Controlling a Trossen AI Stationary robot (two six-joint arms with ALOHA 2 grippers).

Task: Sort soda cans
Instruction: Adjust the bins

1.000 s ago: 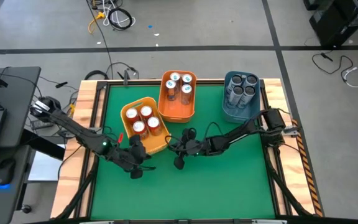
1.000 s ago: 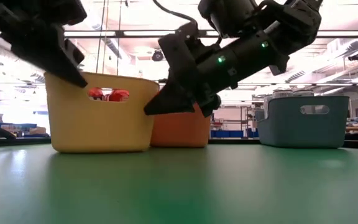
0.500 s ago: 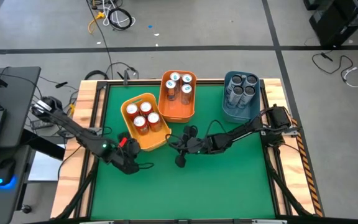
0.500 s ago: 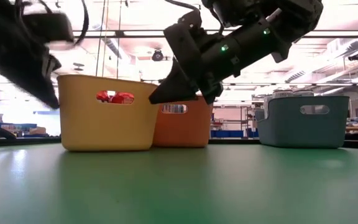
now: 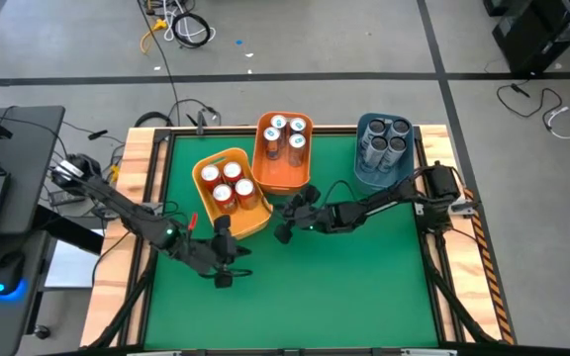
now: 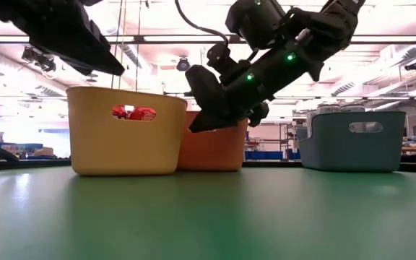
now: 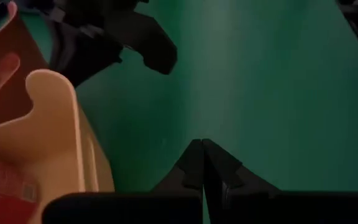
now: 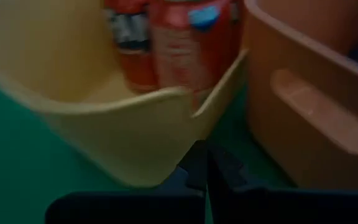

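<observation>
Right gripper [image 5: 283, 233] pinched together, empty, near yellow bin [image 5: 228, 222] corner. Left gripper [image 5: 224, 277] likewise closed. Red silver-topped cans [image 5: 228, 186] inside yellow bin; green table [image 5: 364, 287] open in front.

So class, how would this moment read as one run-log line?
cans: red in yellow bin, white in orange bin, grey in blue bin | left tool: shut, empty | right tool: shut, empty

Front half of green table [image 5: 364, 297] open, yellow bin [image 5: 228, 193], orange bin [image 5: 283, 153], blue bin [image 5: 384, 153] crowding the rear
</observation>
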